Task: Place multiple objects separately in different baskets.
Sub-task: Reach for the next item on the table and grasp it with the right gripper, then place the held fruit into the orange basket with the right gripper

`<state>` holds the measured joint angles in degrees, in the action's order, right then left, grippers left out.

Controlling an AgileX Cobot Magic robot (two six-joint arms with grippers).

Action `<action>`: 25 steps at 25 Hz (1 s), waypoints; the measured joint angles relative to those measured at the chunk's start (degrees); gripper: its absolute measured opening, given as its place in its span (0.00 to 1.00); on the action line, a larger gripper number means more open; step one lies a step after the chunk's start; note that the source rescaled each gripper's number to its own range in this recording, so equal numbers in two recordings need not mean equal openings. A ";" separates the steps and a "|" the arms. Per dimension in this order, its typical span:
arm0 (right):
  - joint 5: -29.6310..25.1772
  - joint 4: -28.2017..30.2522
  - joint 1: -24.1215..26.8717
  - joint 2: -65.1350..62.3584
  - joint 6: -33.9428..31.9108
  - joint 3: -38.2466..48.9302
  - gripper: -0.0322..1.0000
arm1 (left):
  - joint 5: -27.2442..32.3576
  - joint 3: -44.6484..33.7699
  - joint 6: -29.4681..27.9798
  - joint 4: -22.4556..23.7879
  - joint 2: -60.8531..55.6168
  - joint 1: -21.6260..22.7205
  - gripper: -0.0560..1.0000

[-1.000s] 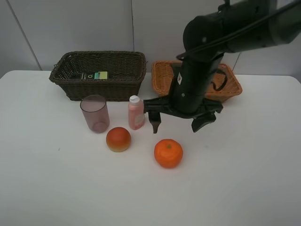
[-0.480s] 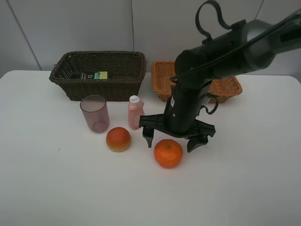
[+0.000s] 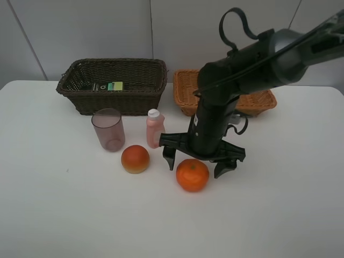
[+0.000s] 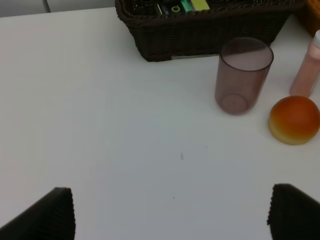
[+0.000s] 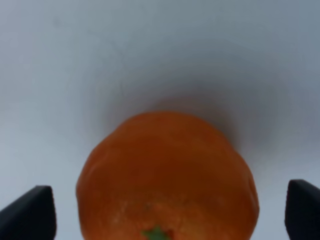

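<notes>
My right gripper (image 3: 196, 164) is open and hangs just above the orange (image 3: 192, 175), a finger on each side; the orange fills the right wrist view (image 5: 167, 177). The red-orange fruit (image 3: 135, 158) lies left of it, also in the left wrist view (image 4: 294, 120). The mauve cup (image 3: 108, 129) and the pink bottle (image 3: 155, 128) stand upright before the dark brown basket (image 3: 80, 97). The light tan basket (image 3: 185, 91) sits behind my right arm. My left gripper (image 4: 170, 212) is open over bare table. The pump bottle and green fruit are hidden.
The dark basket holds a green and yellow item (image 3: 110, 86), also seen in the left wrist view (image 4: 182, 6). The white table (image 3: 64, 204) runs wide at the front and on both sides. A wall stands close behind the baskets.
My right gripper has come forward and down from beside the pink bottle to just over the orange, its fingers still spread. The objects have not moved.
</notes>
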<state>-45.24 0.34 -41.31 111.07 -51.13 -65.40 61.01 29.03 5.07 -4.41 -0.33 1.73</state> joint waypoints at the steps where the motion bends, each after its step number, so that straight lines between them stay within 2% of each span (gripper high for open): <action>1: 0.00 0.00 0.00 0.35 -0.19 0.00 1.00 | 0.00 0.00 0.00 0.00 0.00 0.00 1.00; 14: 1.48 -2.99 -0.61 3.93 -0.48 0.18 0.99 | 0.00 0.00 0.00 0.00 0.00 0.00 1.00; 16: 1.48 -3.11 -0.61 4.06 -0.48 0.18 0.93 | 0.00 0.00 0.00 0.00 0.00 0.00 1.00; 17: 1.48 -3.11 -0.61 4.06 -0.48 0.18 0.86 | 0.00 0.00 0.00 0.00 0.00 0.00 1.00; 19: 1.49 -3.11 -0.61 4.06 -0.48 0.18 0.64 | 0.00 0.00 0.00 0.00 0.00 0.00 1.00; 25: 1.93 -3.98 -0.61 4.06 -0.48 0.18 0.65 | 0.00 0.00 0.00 0.00 0.00 0.00 1.00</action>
<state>-43.31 -3.64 -41.92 115.13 -51.61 -65.22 61.01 29.03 5.07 -4.41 -0.33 1.73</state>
